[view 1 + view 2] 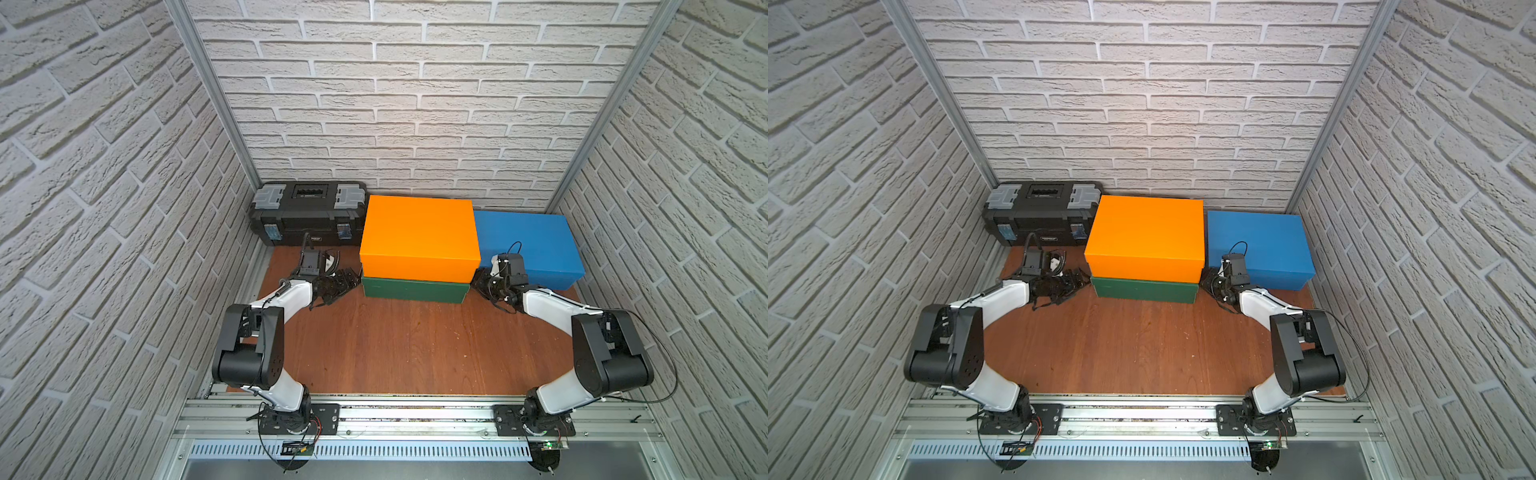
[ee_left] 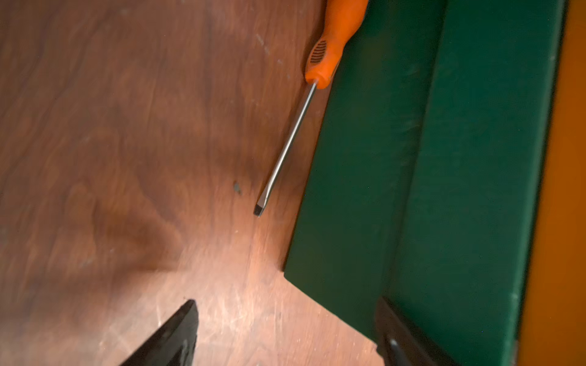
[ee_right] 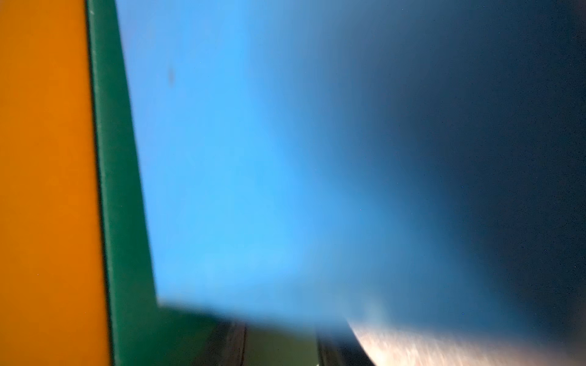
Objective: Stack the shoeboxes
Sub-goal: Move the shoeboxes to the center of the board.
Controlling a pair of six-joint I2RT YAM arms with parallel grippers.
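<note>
Tabletop (image 1: pixel 415 353): brown wood; the near half is left bare between the arm bases.
Left gripper (image 1: pixel 348 281): held low beside the left end of the stack, jaws spread, nothing pinched.
Right gripper (image 1: pixel 478 285): tucked between the stack and the blue box; jaws partly open.
Screwdriver (image 2: pixel 291 142): orange-handled, laid on the wood just beside the green box.
Green shoebox (image 1: pixel 415 291): set flat towards the far edge, at the bottom of the stack.
Orange shoebox (image 1: pixel 419 237): rested on the green one, roughly squared.
Blue shoebox (image 1: pixel 536 245): by the far right corner, just beside the stack, not yet stacked.
Handling, as judged: light, stiff cardboard with a matte skin is expected. It looks too wide for one pair of jaws, so it is best pressed between both grippers at its short ends, below the lid rim, lest the lid be lifted alone.
Toolbox (image 1: pixel 307 212): black, at the far left corner.
</note>
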